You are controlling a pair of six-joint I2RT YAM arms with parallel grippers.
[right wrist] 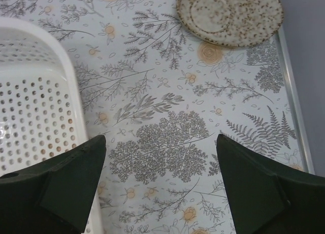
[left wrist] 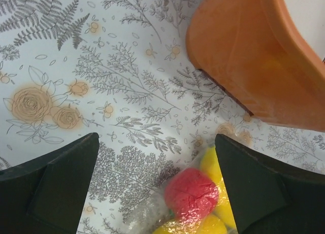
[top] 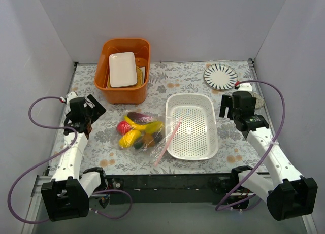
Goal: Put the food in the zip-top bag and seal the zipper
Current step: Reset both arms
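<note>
The zip-top bag (top: 154,148) lies flat around the middle of the tabletop, a little toward the near edge, with the food (top: 138,132) bunched inside its left half. What matters to me now is the zipper (top: 167,141). It runs along the bag's right-hand edge, its long axis going from far to near and slanting toward the near-left corner, and its far end lies over the left rim of the white perforated basket (top: 192,95). I cannot tell from here whether the strip is pressed shut. My left claw (top: 90,111) hangs wide open and empty toward the left edge, just beside the bag's closed end, so the zipper sits across the whole bag from it. My right claw (top: 234,106), also spread wide and holding nothing, is toward the right edge with the basket between it and the strip. I judge the left arm nearer to the bag itself and neither arm clearly nearer to the zipper.
</note>
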